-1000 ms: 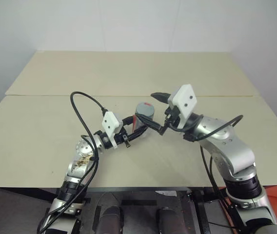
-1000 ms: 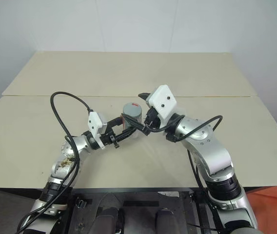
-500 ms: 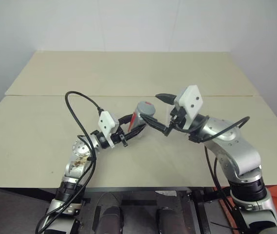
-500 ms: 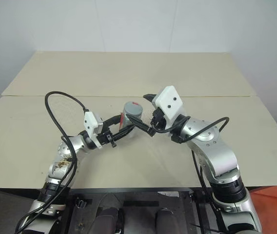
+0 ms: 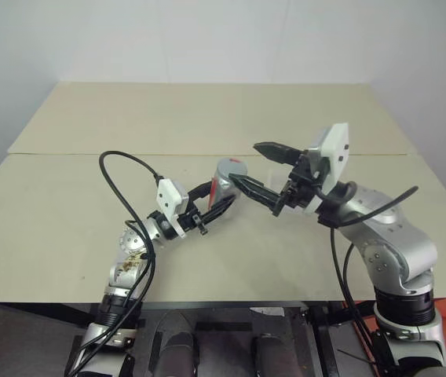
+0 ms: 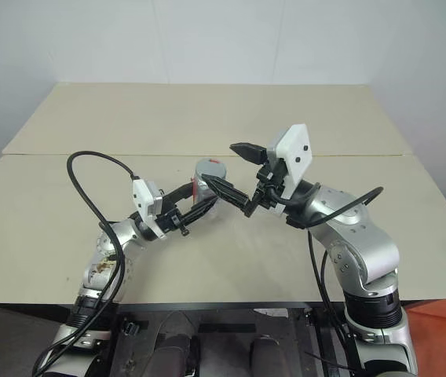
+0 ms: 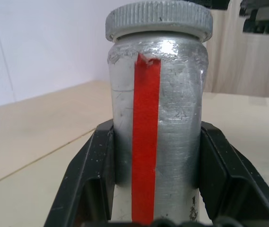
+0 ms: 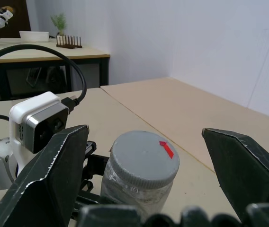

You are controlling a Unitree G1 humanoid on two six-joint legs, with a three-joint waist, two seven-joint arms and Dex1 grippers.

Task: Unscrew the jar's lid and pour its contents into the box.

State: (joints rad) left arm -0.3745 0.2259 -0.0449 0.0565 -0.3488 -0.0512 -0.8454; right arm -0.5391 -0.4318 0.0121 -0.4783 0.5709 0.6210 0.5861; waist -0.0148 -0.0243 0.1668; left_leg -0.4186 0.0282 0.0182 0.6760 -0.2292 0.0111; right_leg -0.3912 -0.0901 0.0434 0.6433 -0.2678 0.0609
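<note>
Above the pale tabletop, the left gripper clamps its fingers around the jar, holding it off the surface near the middle. The gray lid with its red mark sits on the jar. Just beside it, the right gripper has its fingers spread wide, level with each other and a little higher than the lid.

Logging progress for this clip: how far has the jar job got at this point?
Done: the left tool is shut on the jar, held above the table. In hand: the right tool stands open beside the lid, one finger on each side, touching nothing. Left: the lid sits on the jar, so unscrewing is not finished and pouring has not begun.
</note>
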